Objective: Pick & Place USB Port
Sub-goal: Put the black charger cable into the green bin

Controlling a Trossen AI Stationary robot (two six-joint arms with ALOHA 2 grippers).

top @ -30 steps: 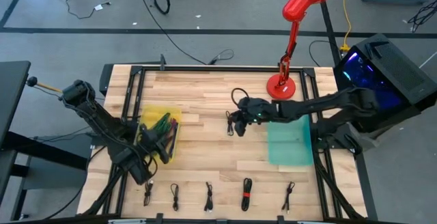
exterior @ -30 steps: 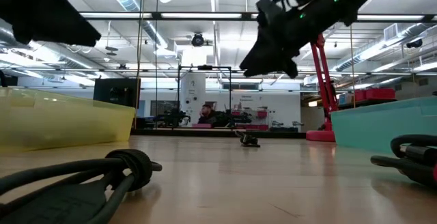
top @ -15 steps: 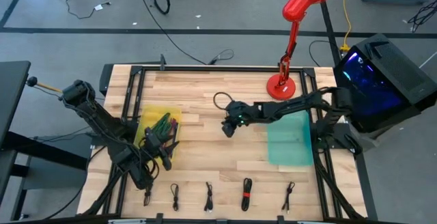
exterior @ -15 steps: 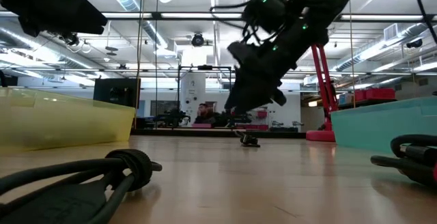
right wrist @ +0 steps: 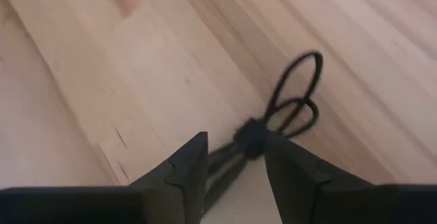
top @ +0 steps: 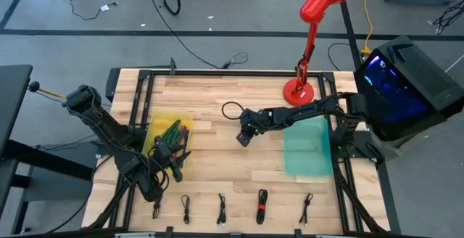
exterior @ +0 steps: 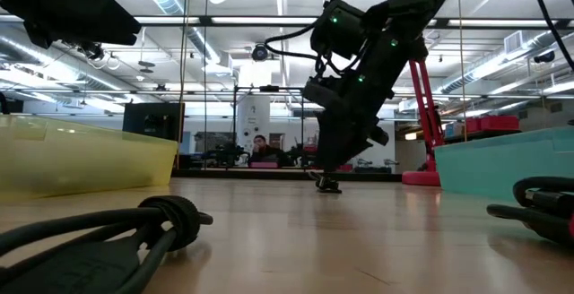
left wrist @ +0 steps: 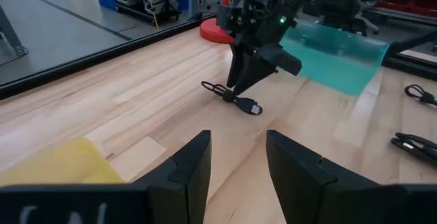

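right gripper [top: 244,138]: mid-table, fingers apart, straddling coiled usb cable [right wrist: 273,125] on wood table [top: 217,100]. left gripper [top: 176,158]: by yellow bin [top: 163,122], fingers apart, empty.

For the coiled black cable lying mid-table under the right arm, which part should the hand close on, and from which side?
Probably the tied middle of the black cable, where the strands bunch into one thick knot between the loops and the plug end. Come straight down from above: it lies flat on the table, so no side offers purchase. The right hand is open, straddling that bundle. The left hand waits by the yellow bin.
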